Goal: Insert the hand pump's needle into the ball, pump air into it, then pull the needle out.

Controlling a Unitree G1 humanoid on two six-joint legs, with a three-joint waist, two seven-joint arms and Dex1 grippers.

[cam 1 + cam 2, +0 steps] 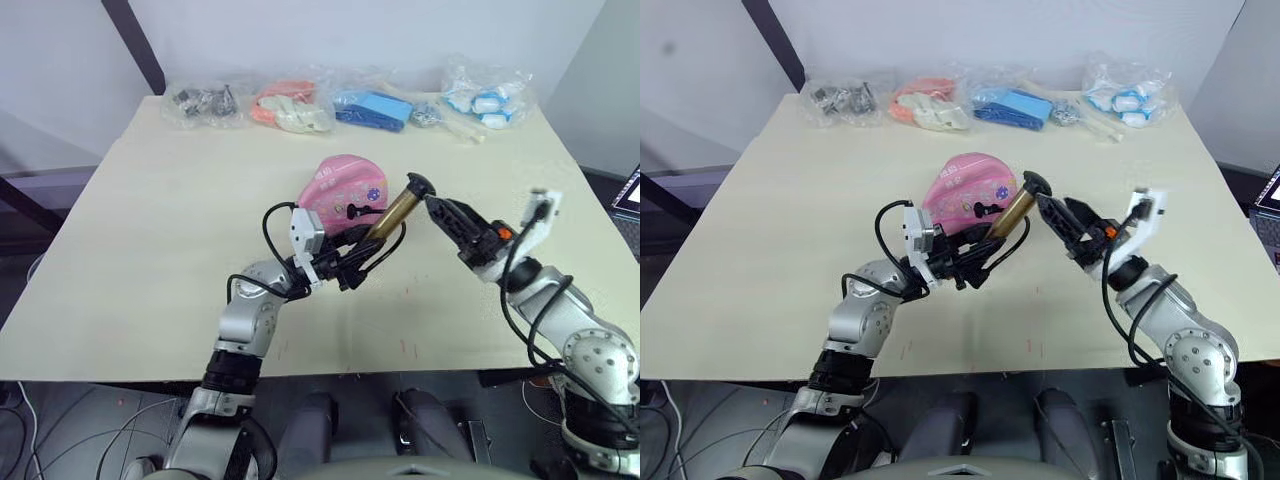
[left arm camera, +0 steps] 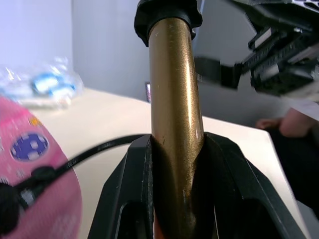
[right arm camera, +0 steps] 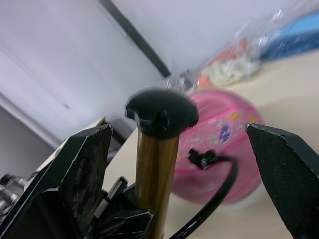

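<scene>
Your left gripper [image 1: 352, 262] is clamped on the lower barrel of the hand pump [image 1: 393, 213]; the wrist view shows both fingers [image 2: 130, 199] pressed tight against the bronze tube, holding it tilted up and away from you, near the table's [image 1: 150, 250] middle. Your right gripper [image 1: 1045, 211] is wide open, its two fingers well apart just short of the pump's black top cap [image 3: 161, 112], not around it or touching yet.

The hose [image 3: 214, 191] loops from the pump to a black fitting sitting against the pink ball [image 1: 342, 186], so the needle [image 1: 355, 209] looks already inserted, though the pin itself is too small to confirm. The ball rests on the table just behind the pump. Judging from this, insertion is done; you have pumping and pull-out left. Bagged items [image 1: 375, 107] lie along the far edge.
</scene>
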